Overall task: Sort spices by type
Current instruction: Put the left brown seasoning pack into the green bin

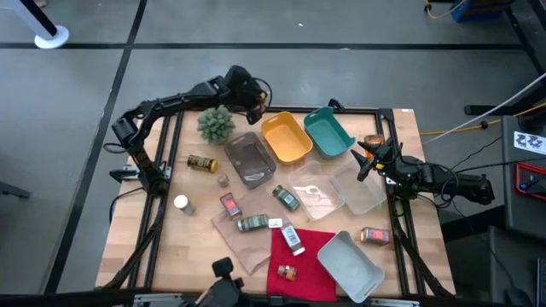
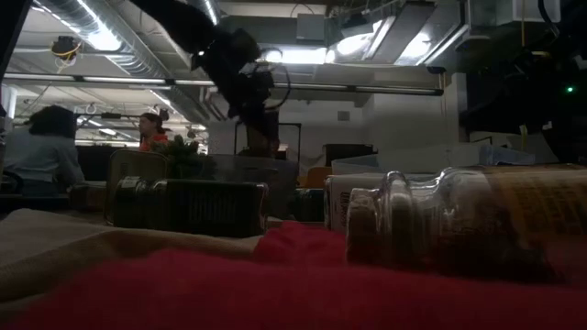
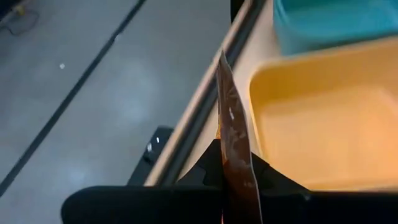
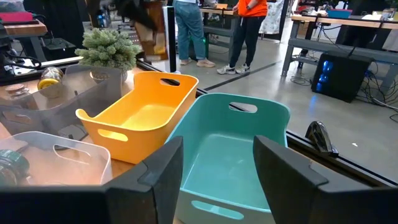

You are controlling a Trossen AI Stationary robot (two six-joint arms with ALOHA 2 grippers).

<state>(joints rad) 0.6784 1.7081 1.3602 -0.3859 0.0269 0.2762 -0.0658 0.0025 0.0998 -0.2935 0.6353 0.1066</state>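
My left gripper (image 1: 252,98) hovers over the table's far edge beside the yellow tray (image 1: 286,136), shut on a thin flat brown spice packet (image 3: 235,130). My right gripper (image 1: 365,162) is open and empty at the table's right side, facing the teal tray (image 4: 233,155). Several spices lie on the table: a yellow-capped jar (image 1: 202,163), a white-capped jar (image 1: 181,203), a red tin (image 1: 229,204), green jars (image 1: 287,198) (image 1: 252,223), a brown jar (image 1: 374,235), and a small jar (image 1: 287,272) on the red cloth. My left gripper pinches the flat brown packet between its two fingers, on the packet's end nearest the wrist (image 3: 239,171). The left wrist view shows the packet edge-on, sticking out past the fingertips. It is lifted clear over the table's far edge.
A grey clear tray (image 1: 249,158), a clear tray (image 1: 363,189) and a grey tray (image 1: 357,264) sit on the table. The spiky plant (image 1: 216,124) stands by the left arm. A red cloth (image 1: 311,247), a brown cloth (image 1: 243,247) and a second clear tray lie mid-table. People stand beyond the table.
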